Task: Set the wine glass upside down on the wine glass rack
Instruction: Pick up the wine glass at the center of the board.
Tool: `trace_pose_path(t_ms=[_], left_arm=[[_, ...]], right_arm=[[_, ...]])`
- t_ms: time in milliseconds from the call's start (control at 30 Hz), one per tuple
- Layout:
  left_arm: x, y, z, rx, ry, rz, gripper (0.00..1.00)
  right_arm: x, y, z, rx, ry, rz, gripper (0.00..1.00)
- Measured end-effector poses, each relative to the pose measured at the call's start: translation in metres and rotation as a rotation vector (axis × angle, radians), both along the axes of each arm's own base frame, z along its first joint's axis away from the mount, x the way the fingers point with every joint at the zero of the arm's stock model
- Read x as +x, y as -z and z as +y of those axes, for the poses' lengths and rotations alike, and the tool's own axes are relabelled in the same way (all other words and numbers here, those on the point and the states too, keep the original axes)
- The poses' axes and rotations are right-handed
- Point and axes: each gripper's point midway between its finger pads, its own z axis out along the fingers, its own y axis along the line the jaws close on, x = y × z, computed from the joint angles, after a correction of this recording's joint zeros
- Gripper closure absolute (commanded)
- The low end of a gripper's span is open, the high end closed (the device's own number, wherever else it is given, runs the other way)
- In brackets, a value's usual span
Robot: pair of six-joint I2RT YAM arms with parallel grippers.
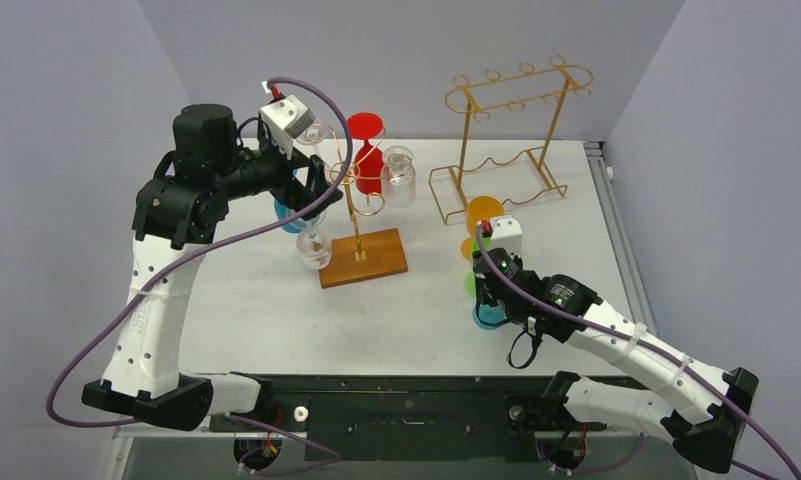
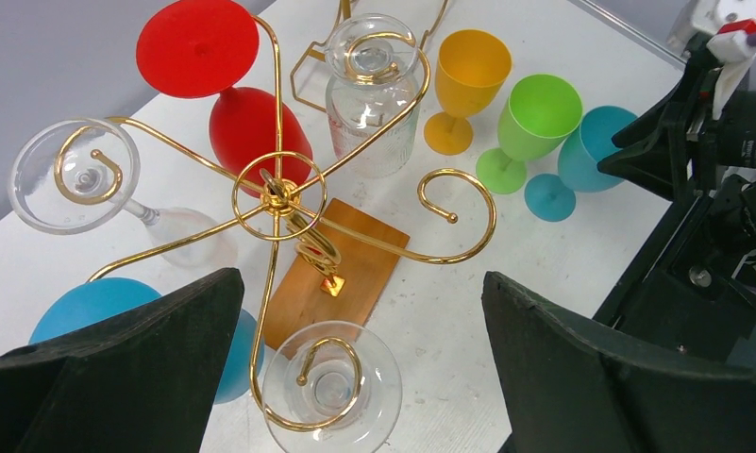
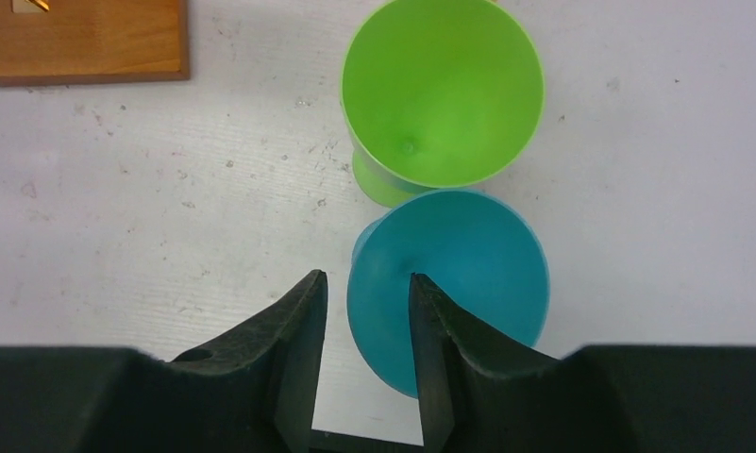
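While left tool (image 2: pixel 360 283) gapes over rack (image 2: pixel 279 196), right tool (image 3: pixel 366 283) straddles teal glass (image 3: pixel 468 274) rim, unclamped; stem hidden.

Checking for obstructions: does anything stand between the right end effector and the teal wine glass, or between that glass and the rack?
Nothing visible. The right end effector straddles the rim of the teal wine glass; the green glass stands beyond it. Bare table lies toward the wine glass rack; the left end effector hovers above it.
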Motion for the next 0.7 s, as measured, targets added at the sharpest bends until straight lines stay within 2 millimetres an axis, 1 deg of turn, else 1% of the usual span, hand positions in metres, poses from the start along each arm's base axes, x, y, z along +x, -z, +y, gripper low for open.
trace_pose_path(t_ms=[200, 233, 300, 333, 467, 533, 600, 700], left_arm=[[-0.003, 0.001, 0.002, 0.006, -0.002, 0.0, 0.04], [-0.003, 0.002, 0.002, 0.007, -0.003, 0.002, 0.04], [-0.005, 0.003, 0.003, 0.011, -0.006, 0.006, 0.04], [-0.006, 0.004, 0.004, 0.012, -0.007, 0.008, 0.04], [-0.008, 0.005, 0.004, 0.013, -0.007, 0.012, 0.04], [-0.01, 0.005, 0.005, 0.012, -0.006, 0.012, 0.04], [-0.012, 0.007, 0.005, 0.011, -0.005, 0.013, 0.04], [-0.018, 0.009, 0.006, 0.008, 0.0, 0.013, 0.04]], right_arm=[[0.0, 0.031, 0.003, -0.057, -0.005, 0.068, 0.82], [0.0, 0.035, 0.004, -0.065, -0.006, 0.079, 0.85], [0.001, 0.041, 0.005, -0.075, -0.008, 0.096, 0.97], [0.002, 0.043, 0.005, -0.076, -0.007, 0.102, 1.0], [0.0, 0.042, 0.01, -0.047, -0.031, 0.114, 1.0], [-0.003, 0.035, 0.016, -0.007, -0.066, 0.12, 1.0], [-0.007, 0.016, 0.028, 0.069, -0.119, 0.109, 1.0], [-0.013, -0.038, 0.05, 0.23, -0.224, 0.044, 1.0]])
